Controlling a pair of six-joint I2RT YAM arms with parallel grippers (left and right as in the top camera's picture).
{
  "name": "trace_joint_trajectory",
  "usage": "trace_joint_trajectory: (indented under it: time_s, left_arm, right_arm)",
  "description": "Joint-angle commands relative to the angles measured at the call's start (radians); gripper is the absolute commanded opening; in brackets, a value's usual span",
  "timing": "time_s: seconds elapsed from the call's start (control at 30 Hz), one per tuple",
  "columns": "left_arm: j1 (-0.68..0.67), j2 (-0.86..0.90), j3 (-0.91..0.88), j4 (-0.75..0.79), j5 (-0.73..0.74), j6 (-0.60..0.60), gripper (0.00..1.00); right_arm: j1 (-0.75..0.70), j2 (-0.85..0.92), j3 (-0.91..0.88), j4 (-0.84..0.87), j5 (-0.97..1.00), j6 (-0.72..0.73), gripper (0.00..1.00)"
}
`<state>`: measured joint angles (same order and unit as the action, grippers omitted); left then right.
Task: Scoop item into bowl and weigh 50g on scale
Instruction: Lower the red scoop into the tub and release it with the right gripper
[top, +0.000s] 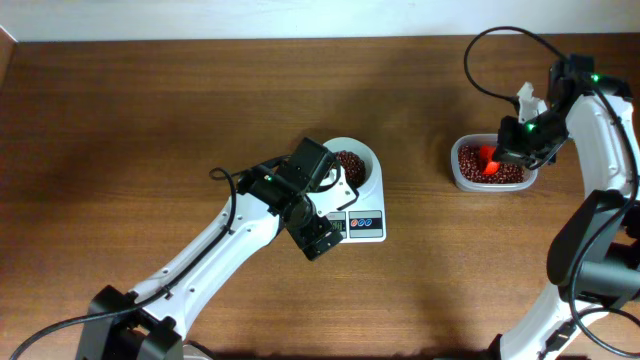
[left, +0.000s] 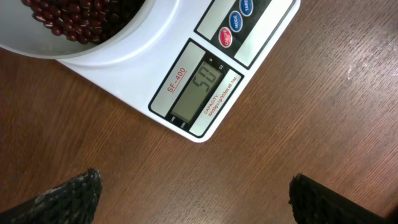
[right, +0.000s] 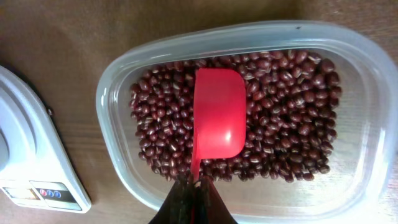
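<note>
The scale (top: 362, 222) sits on the wooden surface (top: 150, 120) near the middle. The white bowl (top: 364, 158) rests on its platform, holding a small heap of dark red beans (top: 349, 165). In the left wrist view the display (left: 200, 87) appears to read 50, though the digits are faint and slanted. Three round buttons show beside it.

The left jaws hang over the front edge of the scale, released. Their two dark fingertips (left: 68, 196) stand wide apart at the bottom of the wrist view, with only bare wood between them, touching nothing.

To the right, well apart from the scale, a clear plastic tub (right: 112, 118) holds a wide layer of the same beans (right: 286, 124). A red scoop (right: 219, 112) lies in it, rounded outside showing, resting on the beans with no beans inside. The right jaws are clenched on the thin handle of the scoop at the tub's near edge.
</note>
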<state>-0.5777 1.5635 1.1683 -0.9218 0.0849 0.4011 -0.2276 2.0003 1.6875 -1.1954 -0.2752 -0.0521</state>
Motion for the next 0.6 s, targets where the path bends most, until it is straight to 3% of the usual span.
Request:
trace_joint_trajectory:
  time_s: [0.0, 0.07, 0.13, 0.23, 0.4, 0.43, 0.57]
  left_arm:
    - [-0.002, -0.006, -0.007, 0.001, -0.003, 0.013, 0.99]
    - [-0.002, -0.006, -0.007, 0.001, -0.003, 0.013, 0.99]
    - [-0.002, -0.006, -0.007, 0.001, -0.003, 0.013, 0.99]
    - [-0.002, -0.006, -0.007, 0.001, -0.003, 0.013, 0.99]
    - [-0.002, -0.006, -0.007, 0.001, -0.004, 0.013, 0.99]
    - [-0.002, -0.006, -0.007, 0.001, -0.003, 0.013, 0.99]
    - [-0.002, -0.006, -0.007, 0.001, -0.003, 0.013, 0.99]
  right_arm:
    - [-0.001, 0.002, -0.032, 0.034, 0.008, 0.005, 0.04]
    - [-0.017, 0.002, -0.019, 0.053, 0.010, 0.005, 0.04]
    - [-0.032, 0.002, -0.008, 0.060, 0.011, 0.005, 0.34]
    - [-0.051, 0.002, 0.012, 0.055, 0.022, 0.005, 0.56]
    - [-0.055, 0.002, 0.117, 0.043, 0.172, 0.008, 0.73]
    - [-0.055, 0.002, 0.129, 0.045, 0.248, 0.009, 0.82]
    - [-0.055, 0.002, 0.130, -0.014, 0.243, 0.008, 0.97]
